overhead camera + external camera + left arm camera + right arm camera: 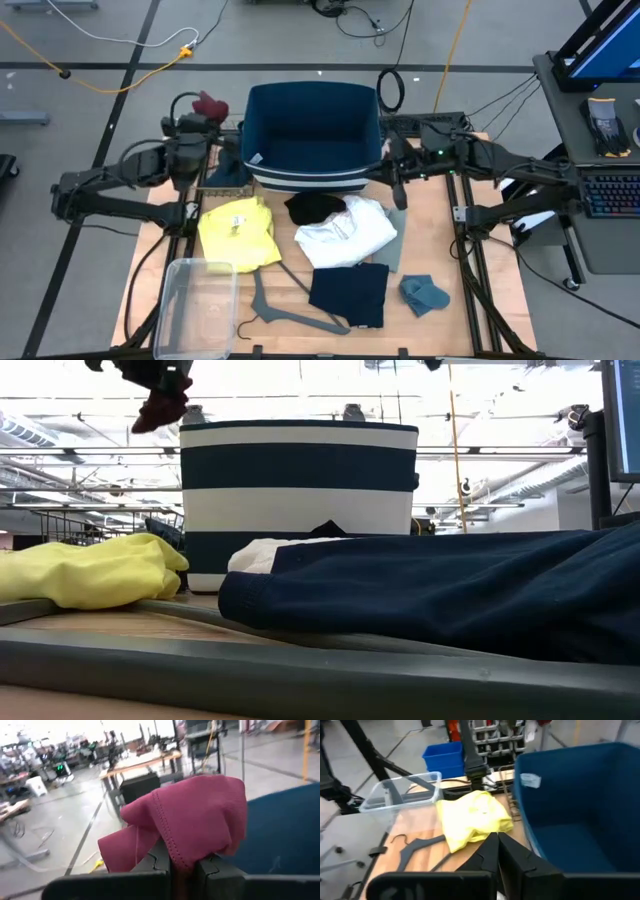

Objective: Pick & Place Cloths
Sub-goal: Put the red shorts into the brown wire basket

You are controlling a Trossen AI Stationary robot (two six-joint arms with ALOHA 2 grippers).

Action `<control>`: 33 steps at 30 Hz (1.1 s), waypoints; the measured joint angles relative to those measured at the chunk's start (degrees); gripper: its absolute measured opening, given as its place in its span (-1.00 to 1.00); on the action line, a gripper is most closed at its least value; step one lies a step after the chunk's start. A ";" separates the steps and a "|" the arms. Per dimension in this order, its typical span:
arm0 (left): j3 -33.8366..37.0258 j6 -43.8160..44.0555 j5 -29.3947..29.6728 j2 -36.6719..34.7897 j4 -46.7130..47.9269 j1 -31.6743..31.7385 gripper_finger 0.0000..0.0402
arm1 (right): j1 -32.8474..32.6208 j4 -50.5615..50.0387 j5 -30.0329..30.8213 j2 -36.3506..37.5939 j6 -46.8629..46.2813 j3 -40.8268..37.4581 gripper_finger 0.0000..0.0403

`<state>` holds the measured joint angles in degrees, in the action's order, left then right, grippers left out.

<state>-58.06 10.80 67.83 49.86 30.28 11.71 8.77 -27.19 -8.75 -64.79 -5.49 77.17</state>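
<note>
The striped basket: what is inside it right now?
The striped basket shows only bare navy lining and a small white tag in the high view; no cloth is inside. The left tool holds the maroon cloth outside its left rim. The near inner wall is hidden.

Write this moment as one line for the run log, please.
left end effector: shut on maroon cloth, raised beside basket | right end effector: shut, empty, by basket | yellow cloth on table

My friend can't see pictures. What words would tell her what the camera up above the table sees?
Seen from above, the left end effector holds a maroon cloth beside an empty navy basket, while the right end effector waits on the basket's other side. Yellow, black, white, navy and teal cloths lie on the wooden table.
</note>
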 joint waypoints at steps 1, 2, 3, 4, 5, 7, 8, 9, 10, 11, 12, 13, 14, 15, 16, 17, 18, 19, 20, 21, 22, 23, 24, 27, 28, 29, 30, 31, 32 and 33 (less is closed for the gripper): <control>0.00 1.64 -1.17 -0.02 1.80 1.11 -0.92 | 0.01 -0.52 0.42 0.67 0.39 0.00 -0.99; 0.00 3.53 -2.75 -0.02 3.53 2.25 -0.92 | 0.01 -1.24 1.20 1.16 0.82 0.00 -0.99; 0.00 5.58 -4.54 0.01 5.26 3.46 -0.92 | 0.01 -1.67 1.57 1.75 1.26 0.00 -1.00; 0.00 7.39 -6.39 0.01 6.90 4.75 -0.92 | 0.01 -2.20 1.60 2.34 1.78 0.00 -1.00; 0.00 9.09 -8.19 0.01 8.61 5.96 -0.92 | 0.01 -2.75 1.67 2.77 2.09 0.00 -1.00; 0.00 12.51 -11.08 0.01 11.91 8.50 -0.92 | 0.01 -3.29 2.66 3.74 2.41 0.00 -1.00; 0.00 14.08 -12.49 0.01 13.46 9.73 -0.92 | 0.01 -3.86 3.48 4.25 2.77 0.00 -1.00; 0.00 15.56 -13.94 0.01 14.83 10.88 -0.92 | 0.01 -4.62 4.49 4.78 3.25 0.00 -1.00; 0.00 16.90 -15.56 0.01 16.13 12.08 -0.92 | 0.01 -5.42 5.44 5.22 3.40 0.00 -1.00; 0.00 18.04 -17.21 0.01 17.28 13.27 -0.92 | 0.01 -6.01 6.10 5.57 3.42 0.00 -1.00; 0.00 19.00 -18.88 0.01 18.33 14.46 -0.92 | 0.01 -6.58 6.59 5.95 3.40 0.00 -1.00; 0.00 19.89 -20.62 0.01 19.23 15.62 -0.92 | 0.01 -7.17 7.24 6.22 3.40 0.00 -1.00; 0.00 20.67 -22.40 0.01 20.14 16.79 -0.92 | 0.02 -7.52 7.50 6.48 3.36 0.00 -1.00; 0.00 21.36 -24.29 0.04 21.02 17.92 -0.92 | 0.01 -7.82 7.45 6.73 3.33 0.00 -1.00; 0.00 21.83 -26.24 0.29 21.56 19.01 -0.92 | 0.01 -8.12 7.45 6.96 3.33 0.00 -1.00; 0.00 22.58 -28.05 0.56 22.10 20.14 -0.92 | 0.01 -8.27 7.44 7.06 3.33 0.00 -1.00; 0.00 23.50 -30.06 0.97 23.14 21.20 -0.92 | 0.01 -8.23 7.35 7.07 3.28 0.00 -1.00; 0.01 24.43 -31.59 1.41 24.09 22.32 -0.92 | 0.01 -8.25 7.26 7.05 3.25 0.00 -1.00; 0.02 25.32 -33.27 1.92 24.78 23.49 -0.92 | 0.01 -8.29 7.26 7.01 3.25 0.00 -1.00; 0.02 26.20 -34.89 2.53 25.29 24.59 -0.92 | 0.01 -8.31 7.26 6.98 3.25 0.00 -1.00; 0.02 27.12 -36.43 3.21 25.98 25.69 -0.92 | 0.01 -8.33 7.26 6.96 3.23 0.00 -1.00; 0.02 28.04 -37.98 4.08 26.75 26.76 -0.92 | 0.01 -8.36 7.26 6.98 3.22 0.00 -1.00; 0.02 28.88 -39.49 4.93 27.35 27.83 -0.92 | 0.01 -8.36 7.26 7.01 3.22 0.00 -1.00; 0.02 30.42 -43.21 7.64 27.93 30.94 -0.92 | 0.01 -8.56 7.19 6.98 3.18 0.00 -1.00; 0.02 30.70 -44.36 8.53 27.94 32.00 -0.92 | 0.01 -8.65 7.14 6.98 3.19 0.00 -1.00; 0.02 31.00 -45.46 9.45 27.89 33.07 -0.92 | 0.01 -8.69 7.12 6.98 3.18 0.00 -1.00; 0.02 31.37 -46.72 10.41 27.89 34.11 -0.91 | 0.01 -8.78 7.10 6.98 3.18 0.00 -1.00; 0.02 31.43 -48.03 11.28 27.91 35.08 -0.91 | 0.01 -9.04 7.08 7.00 3.18 0.00 -1.00; 0.02 31.44 -49.31 12.16 27.88 36.01 -0.90 | 0.01 -9.30 7.08 7.01 3.18 0.00 -1.00; 0.02 31.47 -50.28 13.02 27.88 36.90 -0.91 | 0.01 -9.53 7.07 6.98 3.18 0.00 -1.00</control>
<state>-58.04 42.27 17.55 62.88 58.16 48.62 8.78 -36.72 -1.68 -57.80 -2.31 77.17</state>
